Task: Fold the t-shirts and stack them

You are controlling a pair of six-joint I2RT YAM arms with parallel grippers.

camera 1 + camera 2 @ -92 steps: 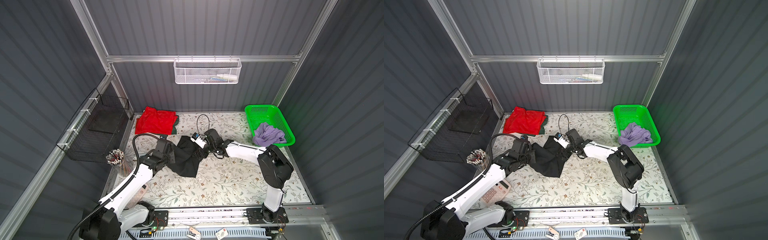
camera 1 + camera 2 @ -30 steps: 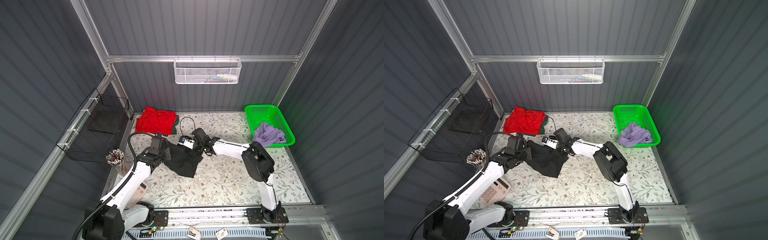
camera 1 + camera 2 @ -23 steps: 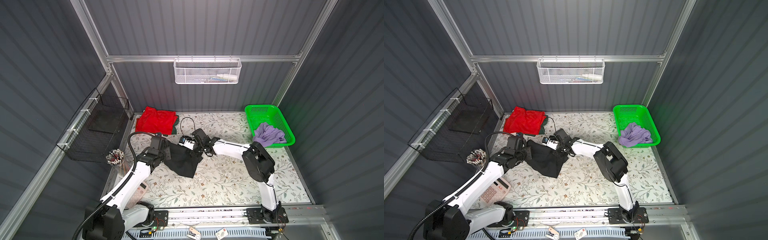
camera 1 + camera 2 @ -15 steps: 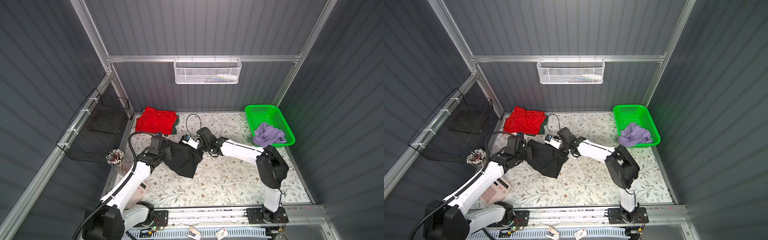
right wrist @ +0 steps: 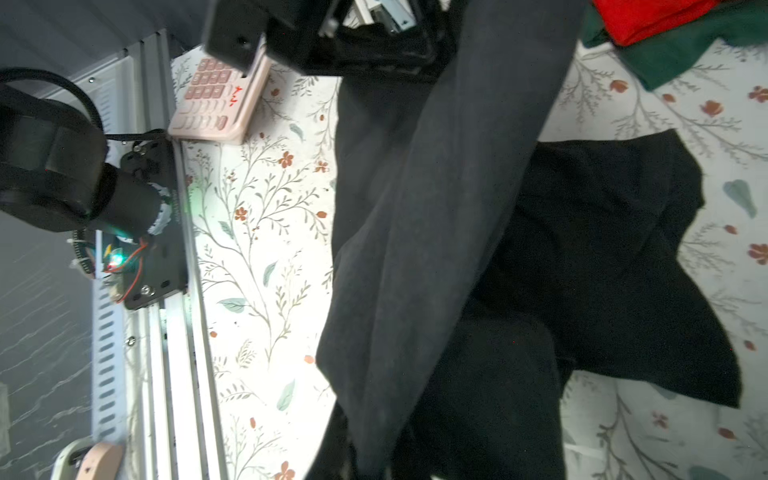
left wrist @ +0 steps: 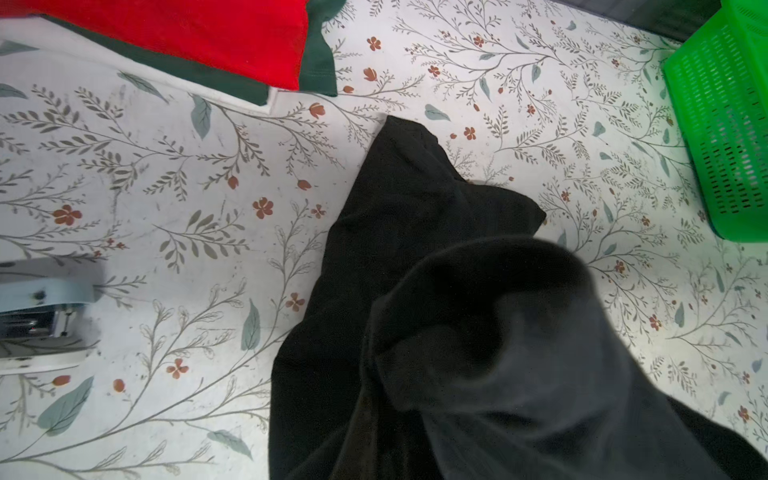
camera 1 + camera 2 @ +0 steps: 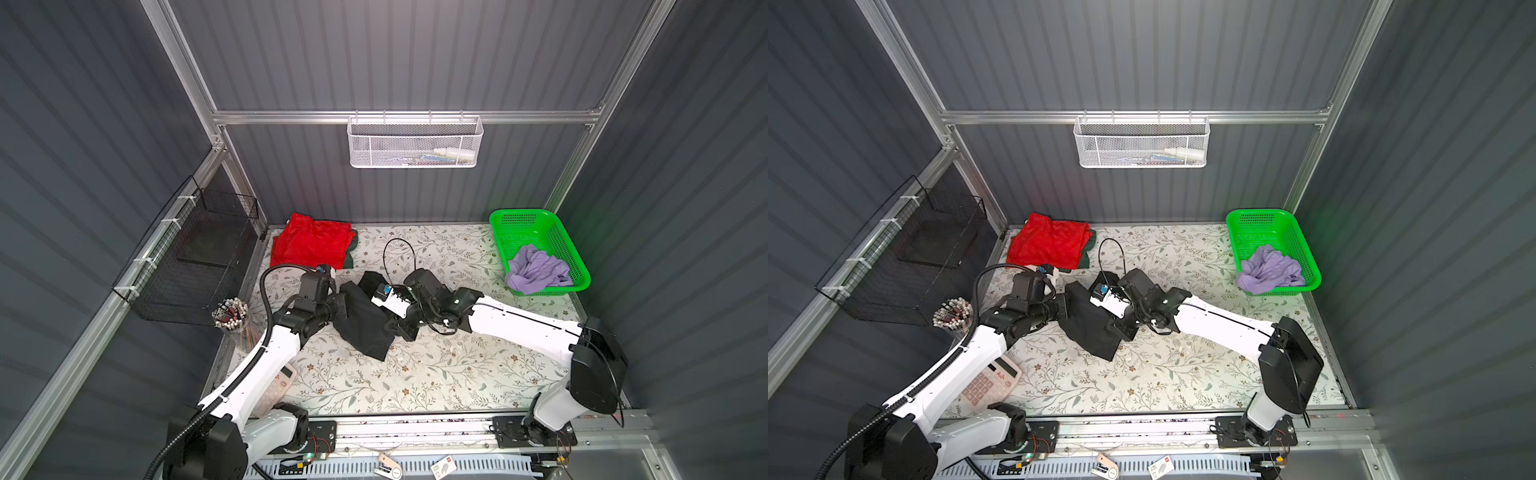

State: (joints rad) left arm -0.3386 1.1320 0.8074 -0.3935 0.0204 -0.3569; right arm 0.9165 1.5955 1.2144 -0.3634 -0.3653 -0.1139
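A black t-shirt [image 7: 365, 328] hangs bunched between my two grippers above the middle of the floral mat, its lower part resting on the mat. My left gripper [image 7: 343, 301] is shut on its left end and my right gripper [image 7: 399, 328] on its right end. Black cloth [image 6: 415, 249] covers the jaws in both wrist views. At the back left a folded red t-shirt [image 7: 309, 243] lies on a dark green t-shirt [image 7: 350, 253]. A crumpled lavender t-shirt [image 7: 536, 270] sits in the green basket [image 7: 523, 220] at the back right.
A pink calculator [image 7: 988, 384] lies under the left arm near the front left. A cup of pens [image 7: 230, 311] stands below a black wire basket [image 7: 199, 257] on the left wall. A white mesh basket [image 7: 415, 141] hangs on the back wall. A metal rail [image 7: 415, 428] runs along the front.
My right gripper has closed on the black t-shirt and moved up and toward the front. The left gripper has stayed in place, still shut on the cloth.
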